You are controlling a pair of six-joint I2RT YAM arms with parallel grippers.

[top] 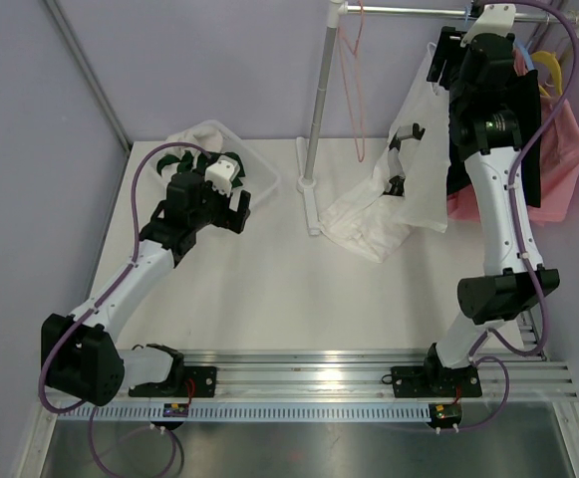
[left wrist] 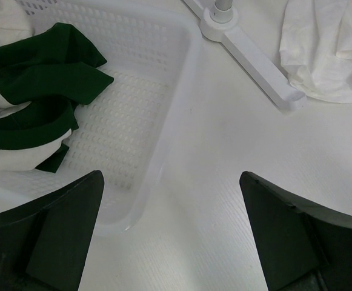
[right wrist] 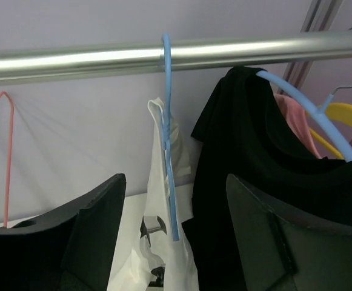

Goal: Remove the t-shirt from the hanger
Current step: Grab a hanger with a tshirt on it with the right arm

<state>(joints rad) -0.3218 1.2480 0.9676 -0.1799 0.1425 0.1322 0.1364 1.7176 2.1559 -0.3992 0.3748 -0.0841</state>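
T-shirt (right wrist: 182, 267) on blue hanger (right wrist: 168, 151), between fingers of right end effector (right wrist: 174, 200)

A white t-shirt (right wrist: 156, 200) hangs on a blue hanger (right wrist: 169, 182) from the rail (right wrist: 73, 60).

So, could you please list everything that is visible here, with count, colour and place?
table: one, white, under everything
basket: one, white, far left on table
clothes: one bundle, white and dark green, in basket
rack: one, white pole, metal rail, at the back
t-shirt: one, white, on thin blue hanger on the rail, lower part on table
black shirt: one, on thick blue hanger, right of t-shirt
pink wire hanger: one, empty, left on rail
yellow hanger: at least one, far right
pink garment: one, far right
left gripper: open, above basket's edge
right gripper: open, facing thin blue hanger
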